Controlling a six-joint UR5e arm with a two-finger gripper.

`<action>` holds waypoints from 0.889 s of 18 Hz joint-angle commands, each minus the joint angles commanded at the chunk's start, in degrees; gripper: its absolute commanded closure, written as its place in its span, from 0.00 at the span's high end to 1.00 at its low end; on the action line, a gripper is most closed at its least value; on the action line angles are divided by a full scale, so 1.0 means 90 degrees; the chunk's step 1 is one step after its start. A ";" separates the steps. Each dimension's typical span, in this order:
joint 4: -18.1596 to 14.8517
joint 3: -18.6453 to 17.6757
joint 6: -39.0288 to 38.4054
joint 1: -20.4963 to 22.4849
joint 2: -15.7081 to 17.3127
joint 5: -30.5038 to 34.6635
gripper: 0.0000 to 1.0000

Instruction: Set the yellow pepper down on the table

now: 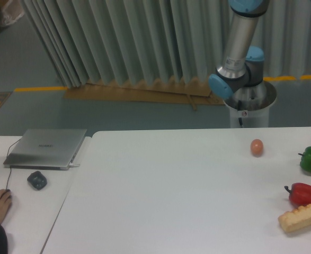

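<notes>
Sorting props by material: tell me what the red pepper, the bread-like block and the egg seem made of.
Red pepper: glossy, even colour, probably plastic. Bread-like block: matte pale yellow with a browner side, maybe foam or plastic; too blurred to say. Egg: smooth brownish shell; real or fake is unclear.
</notes>
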 joint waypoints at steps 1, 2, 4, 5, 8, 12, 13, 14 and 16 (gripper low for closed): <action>0.0000 0.0010 -0.0371 -0.0137 0.0098 -0.0155 0.37; -0.0020 0.0010 -0.0867 -0.0302 0.0128 -0.0418 0.36; -0.0010 0.0010 -0.1213 -0.0479 0.0138 -0.0547 0.36; 0.0000 0.0010 -0.1485 -0.0644 0.0138 -0.0567 0.36; 0.0029 0.0020 -0.2266 -0.1025 0.0138 -0.0674 0.36; 0.0058 0.0039 -0.3145 -0.1475 0.0138 -0.0723 0.37; 0.0058 0.0039 -0.3380 -0.1573 0.0138 -0.0801 0.36; 0.0078 0.0039 -0.3595 -0.1680 0.0138 -0.0850 0.36; 0.0166 0.0039 -0.3918 -0.1924 0.0138 -0.0850 0.36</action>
